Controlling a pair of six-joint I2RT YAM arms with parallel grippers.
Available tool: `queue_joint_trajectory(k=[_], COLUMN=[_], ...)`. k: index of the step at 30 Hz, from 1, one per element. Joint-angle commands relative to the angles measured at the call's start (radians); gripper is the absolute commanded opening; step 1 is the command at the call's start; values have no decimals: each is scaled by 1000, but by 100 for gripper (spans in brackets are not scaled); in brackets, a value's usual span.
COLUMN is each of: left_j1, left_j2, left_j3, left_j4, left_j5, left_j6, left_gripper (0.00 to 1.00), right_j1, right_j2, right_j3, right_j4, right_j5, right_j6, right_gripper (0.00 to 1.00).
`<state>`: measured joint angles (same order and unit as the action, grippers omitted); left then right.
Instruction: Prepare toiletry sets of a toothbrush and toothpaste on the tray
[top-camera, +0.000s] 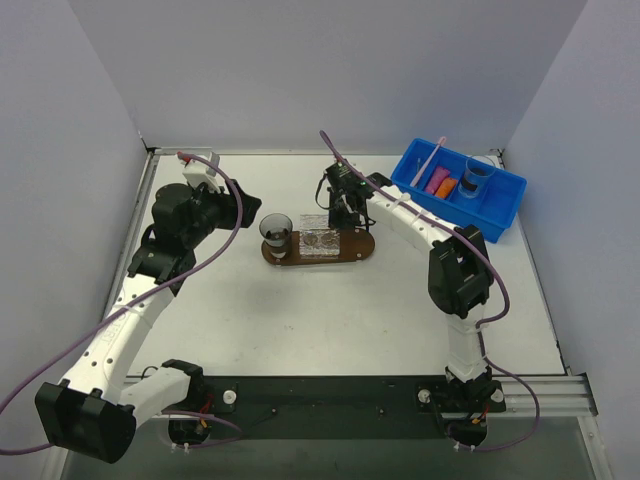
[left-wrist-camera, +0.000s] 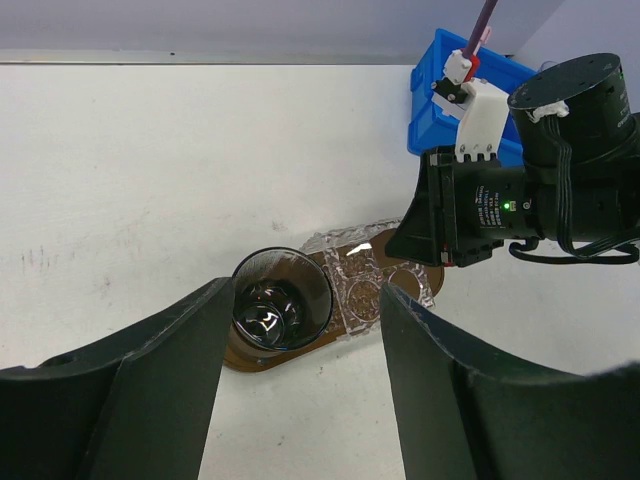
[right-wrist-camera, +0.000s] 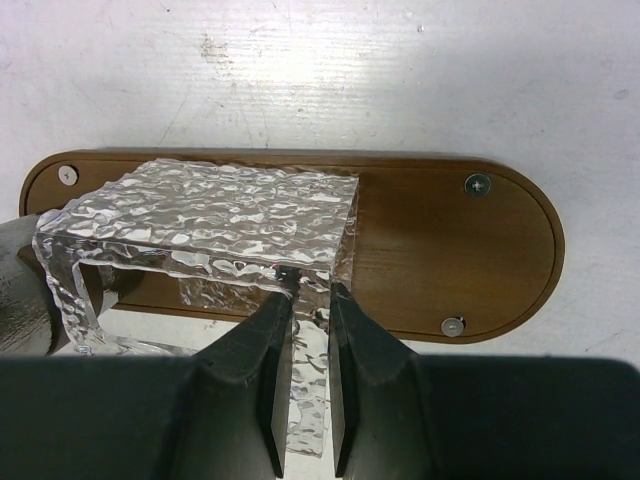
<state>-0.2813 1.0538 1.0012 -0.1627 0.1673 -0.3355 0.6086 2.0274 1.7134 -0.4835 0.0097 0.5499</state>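
Toothbrush (top-camera: 430, 160) is lying in the blue bin (top-camera: 500, 215) at the far right of the bench (top-camera: 330, 320), well apart from the tray (top-camera: 357, 250); its long axis is running diagonally from near-left to far-right, with the far end poking up over the bin's back wall; which end is carrying the head is too small to tell. Two toothpaste tubes are lying just beside it in the same bin, one magenta tube (top-camera: 437, 180) and one orange tube (top-camera: 447, 187), side by side and slanting much the same way.

One tray is sitting mid-bench, its long axis running left to right. One dark tumbler (top-camera: 277, 230) is standing upright on its left end, and one clear rippled plastic holder (top-camera: 320, 240) is resting on its middle. A second tumbler (top-camera: 477, 177) is standing in the bin.

The right jaws are standing narrow, their fingers (right-wrist-camera: 262, 370) pinching a wall of the holder from both sides. The left jaws are gaping wide and holding nothing, their fingers (left-wrist-camera: 140, 400) well above the table and off to the left of the tumbler on the tray.

From the right wrist, three silver studs (right-wrist-camera: 477, 184) are showing on the tray; the holder and a blurred grey shape are covering its left end. From the left wrist, the right arm (left-wrist-camera: 520, 200) is blocking most of the bin.
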Motion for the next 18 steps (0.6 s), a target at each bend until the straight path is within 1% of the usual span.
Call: queue_joint_trajectory(k=[1, 8, 9, 18], left_j1=[5, 5, 7, 7], left_j2=[2, 5, 5, 8], left_j3=[50, 53, 51, 51], left_j4=[14, 14, 14, 11], left_j5=[6, 8, 8, 11], left_j6=[6, 6, 7, 3], left_gripper=[70, 70, 70, 70], right_j1=[0, -7, -12, -13], right_j2=[13, 40, 43, 70], right_j3=[61, 84, 91, 117], right_j4=[-46, -69, -76, -101], right_j5=[-1, -2, -28, -19], right_j6=[8, 1, -1, -10], right_gripper=[0, 0, 0, 0])
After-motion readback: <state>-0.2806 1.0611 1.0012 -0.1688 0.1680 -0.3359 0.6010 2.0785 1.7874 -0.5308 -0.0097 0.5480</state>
